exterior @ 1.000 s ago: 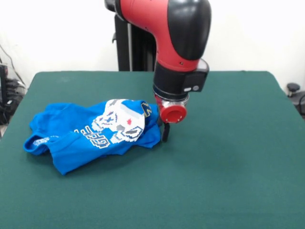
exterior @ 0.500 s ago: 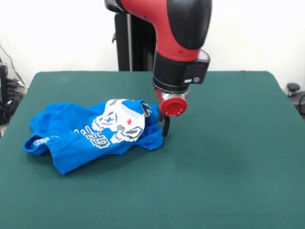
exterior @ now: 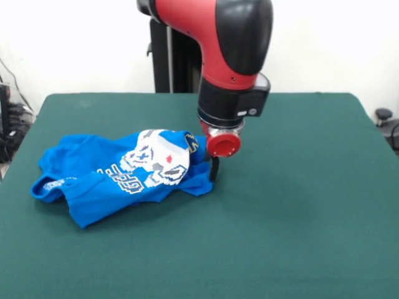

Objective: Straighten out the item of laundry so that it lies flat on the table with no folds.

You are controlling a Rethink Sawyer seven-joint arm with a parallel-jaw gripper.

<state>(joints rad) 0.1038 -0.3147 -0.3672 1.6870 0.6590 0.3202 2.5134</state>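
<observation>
Blue cotton-like fabric makes up the one item of laundry (exterior: 118,177), a bright short-sleeved T-shirt that lies crumpled on the left half of the tabletop (exterior: 299,218). It is bunched into a low, uneven heap with soft rounded folds, a looped hem or sleeve opening at its far left end and a pointed corner reaching toward the near edge. A white and grey pixel-art print (exterior: 159,163) with a small red speck is pushed up into a dome near the heap's right end, and part of some white blocky lettering shows just left of it, creased so that it cannot be read whole.

Dark green felt-like cloth covers the tabletop, matt and even, wide and rectangular, with much bare surface to the right of the shirt and in front of it.

One robot arm (exterior: 218,37) comes down over the shirt's right end, its shell glossy red and black, with a black cylindrical wrist and a round red cap below it. The gripper (exterior: 214,169) shows as a thin dark piece hanging under the cap, right at the shirt's right edge and down near the cloth; whether it is spread or pressed together, and whether it has any fabric, cannot be told from this view.

No containers stand on the tabletop.
</observation>
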